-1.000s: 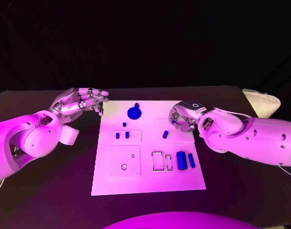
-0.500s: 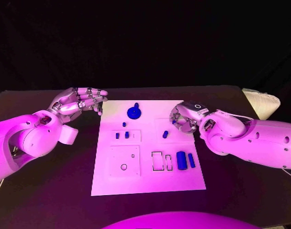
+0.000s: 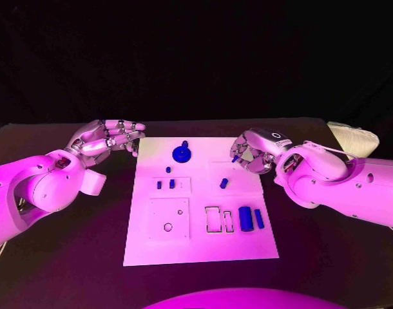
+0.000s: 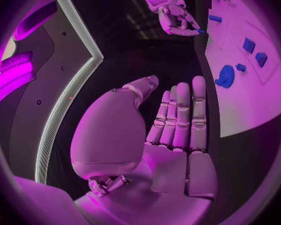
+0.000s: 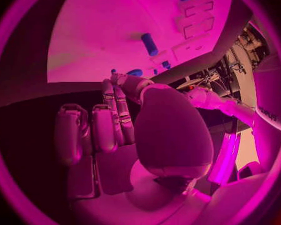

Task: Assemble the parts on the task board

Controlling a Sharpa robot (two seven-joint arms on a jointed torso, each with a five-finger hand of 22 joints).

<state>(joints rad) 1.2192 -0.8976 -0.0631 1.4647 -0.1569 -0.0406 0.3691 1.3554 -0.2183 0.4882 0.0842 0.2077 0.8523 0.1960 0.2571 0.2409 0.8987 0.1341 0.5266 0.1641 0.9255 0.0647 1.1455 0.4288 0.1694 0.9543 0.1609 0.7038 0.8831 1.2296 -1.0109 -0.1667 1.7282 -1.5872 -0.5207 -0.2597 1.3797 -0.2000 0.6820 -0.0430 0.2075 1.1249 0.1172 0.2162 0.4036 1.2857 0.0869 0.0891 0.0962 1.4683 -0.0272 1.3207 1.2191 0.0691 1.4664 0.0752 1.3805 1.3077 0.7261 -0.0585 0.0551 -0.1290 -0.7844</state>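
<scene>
The white task board lies mid-table. On it are a round blue part, two small blue blocks in a recess, a short blue peg, and a thick blue cylinder beside a thin blue bar. My right hand hovers over the board's far right corner and seems to pinch a tiny blue part at its fingertips. My left hand hangs off the board's far left corner, holding nothing, its fingers side by side.
A pale cloth-like object sits at the table's far right edge. Black tabletop surrounds the board on every side. Several outlined recesses mark the board's near half.
My right hand has risen a little and drawn back toward the board's far right corner. My left hand and the parts on the board have stayed put.
</scene>
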